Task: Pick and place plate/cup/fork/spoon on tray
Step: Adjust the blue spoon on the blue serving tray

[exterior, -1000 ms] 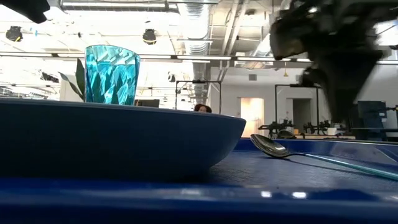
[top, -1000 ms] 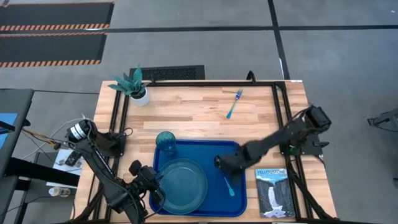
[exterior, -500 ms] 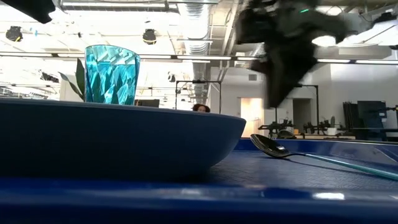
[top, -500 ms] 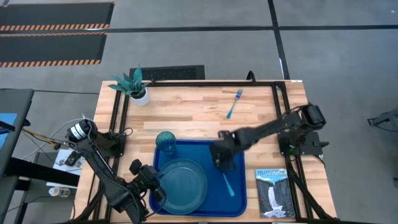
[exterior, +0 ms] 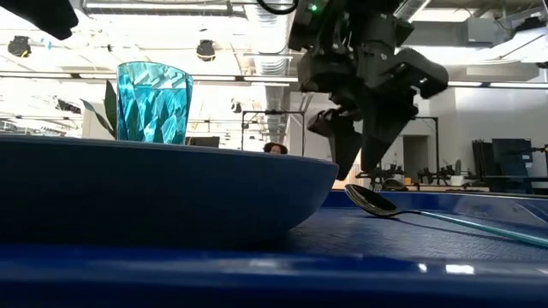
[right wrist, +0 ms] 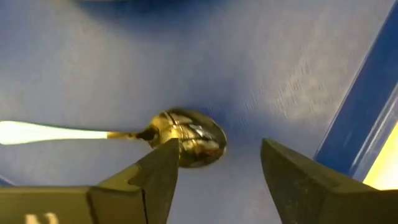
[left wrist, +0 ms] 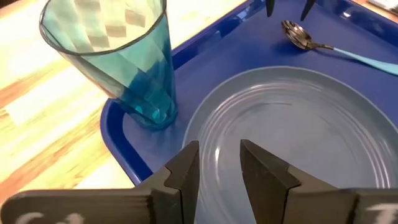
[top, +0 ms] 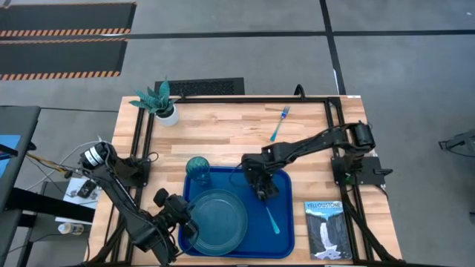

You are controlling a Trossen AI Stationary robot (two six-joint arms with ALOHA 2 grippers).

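We've got the blue tray [top: 286, 178] sitting at the near side of the wooden table [top: 230, 133], and most of the set is on it. The teal plate [top: 216, 219] takes up the tray's left half, the teal-green cup [top: 197, 168] stands upright in the tray's far-left corner just beside the plate, and the spoon [top: 271, 216] lies flat on the tray to the right of the plate, dark bowl pointing toward the far edge, light handle toward the near one.

The right gripper [top: 261, 187] reaches in over the tray, hanging right above the spoon's bowl. In the right wrist view its fingers [right wrist: 149, 177] are spread apart with nothing between them, and the shiny bowl [right wrist: 188, 138] sits on the tray floor just past them. The low view shows the same: fingers pointing down over the bowl end of the spoon [exterior: 370, 199], not touching it.

The left gripper [left wrist: 219, 163] hangs well above the tray's near-left edge, over the plate rim. Its fingers are nearly together with a narrow gap, holding nothing.

The light-blue fork [top: 280, 123] is out on bare wood at the far right of the table, well apart from the tray. There's also a potted plant [top: 159, 101] at the far-left corner and a Yellowstone book [top: 325, 228] just right of the tray.
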